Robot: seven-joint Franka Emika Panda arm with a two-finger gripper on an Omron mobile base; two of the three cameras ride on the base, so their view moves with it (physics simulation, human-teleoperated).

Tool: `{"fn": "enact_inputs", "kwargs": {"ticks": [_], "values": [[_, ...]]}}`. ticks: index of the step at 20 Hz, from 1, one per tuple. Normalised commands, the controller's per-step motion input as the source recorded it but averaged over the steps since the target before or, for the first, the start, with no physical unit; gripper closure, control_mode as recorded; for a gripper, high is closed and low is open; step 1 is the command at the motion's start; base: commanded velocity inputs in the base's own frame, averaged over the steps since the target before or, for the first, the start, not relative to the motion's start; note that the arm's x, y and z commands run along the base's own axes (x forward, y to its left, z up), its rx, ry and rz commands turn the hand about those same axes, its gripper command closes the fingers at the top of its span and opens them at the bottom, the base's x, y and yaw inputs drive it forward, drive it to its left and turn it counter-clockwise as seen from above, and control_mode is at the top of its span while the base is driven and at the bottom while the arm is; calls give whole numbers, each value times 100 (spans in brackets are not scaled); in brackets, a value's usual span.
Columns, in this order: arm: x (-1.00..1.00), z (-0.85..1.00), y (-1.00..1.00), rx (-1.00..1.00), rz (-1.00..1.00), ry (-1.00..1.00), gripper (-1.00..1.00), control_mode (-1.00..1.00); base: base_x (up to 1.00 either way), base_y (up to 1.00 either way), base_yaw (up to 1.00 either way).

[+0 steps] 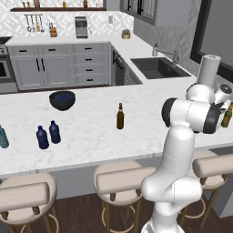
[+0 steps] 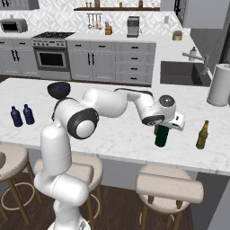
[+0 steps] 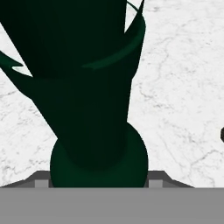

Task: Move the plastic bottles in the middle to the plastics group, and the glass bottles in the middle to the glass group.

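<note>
Right now my gripper (image 2: pixel 162 127) sits down over the top of the tall dark green bottle (image 2: pixel 161 136), which stands upright on the marble counter (image 2: pixel 126 134) near its front edge. From my hand camera the bottle's dark green body runs straight up from between my fingers, and the finger tips themselves show on either side of it, but I cannot tell whether I am pinching the glass or standing a little apart from it. Taking that green bottle as my landmark: an olive green beer bottle (image 2: pixel 202 134) with a yellowish label stands to its right, near but apart, and the white paper-towel roll (image 2: pixel 219 85) rises behind that one, further back on the counter. To the green bottle's left, across a wide stretch of bare marble, the brown long-necked bottle (image 1: pixel 120 116) stands alone and upright. Much further left again are two dark blue stubby bottles (image 1: pixel 48 135), side by side and just about touching, with a pale teal bottle (image 1: pixel 3 137) beyond them at the counter's far end and the dark blue bowl (image 1: pixel 62 100) behind them
</note>
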Motion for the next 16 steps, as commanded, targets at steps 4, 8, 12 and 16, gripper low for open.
{"fn": "enact_inputs", "kwargs": {"ticks": [4, 8, 12, 16], "values": [[0, 0, 0, -2, 0, -2, 100, -100, 0, 0, 0], [5, 0, 0, -3, 0, -8, 100, -100, 0, 0, 0], [2, -1, 0, -3, 0, -5, 100, -100, 0, 0, 0], [0, -1, 0, -6, 0, 0, 100, -100, 0, 0, 0]]}}
